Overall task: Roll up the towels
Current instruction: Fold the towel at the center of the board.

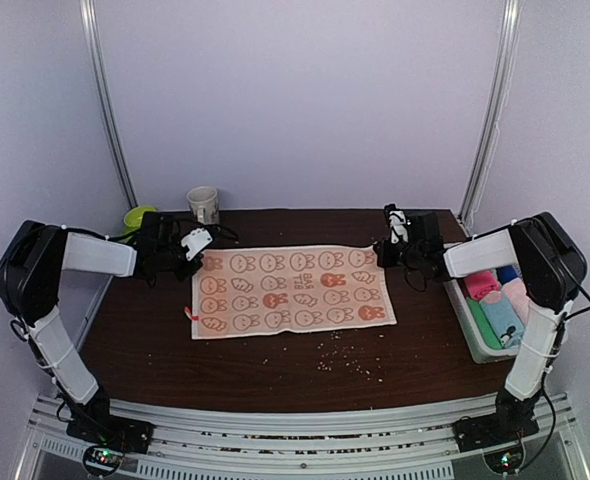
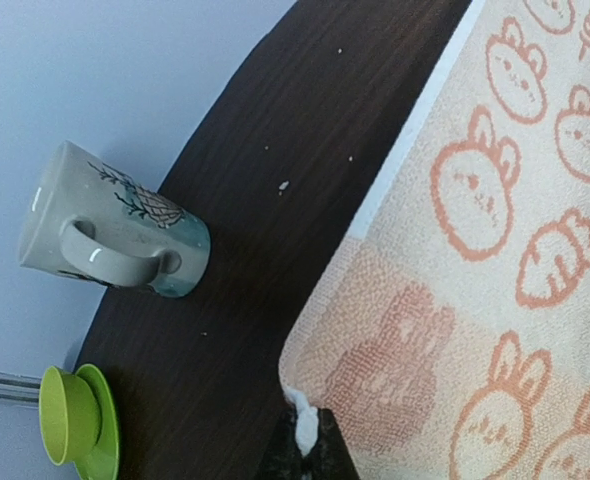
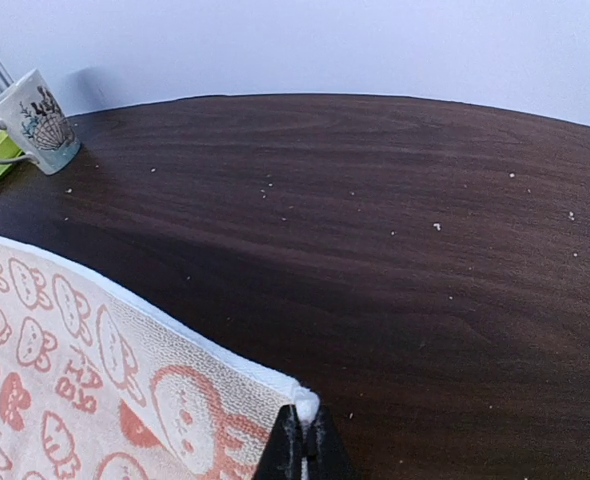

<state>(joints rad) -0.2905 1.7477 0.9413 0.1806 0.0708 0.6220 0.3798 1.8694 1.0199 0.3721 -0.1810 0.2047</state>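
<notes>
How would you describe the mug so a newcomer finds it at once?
On the dark wooden table, look to the far left corner, beyond the bunny-print towel. The mug stands there next to a lime-green dish; it is the pale one with a handle, a drawn motif and a bluish base.

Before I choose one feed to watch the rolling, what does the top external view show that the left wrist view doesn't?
Only top external: both arms, the right gripper at the far right corner of the bunny towel, and the bin of rolled cloths on the right. Only left wrist: a close look at the left gripper pinching the towel's corner, and the handle of the mug. Both: the towel spread out with its far edge held up, the mug, the green dish, the dark table.
</notes>
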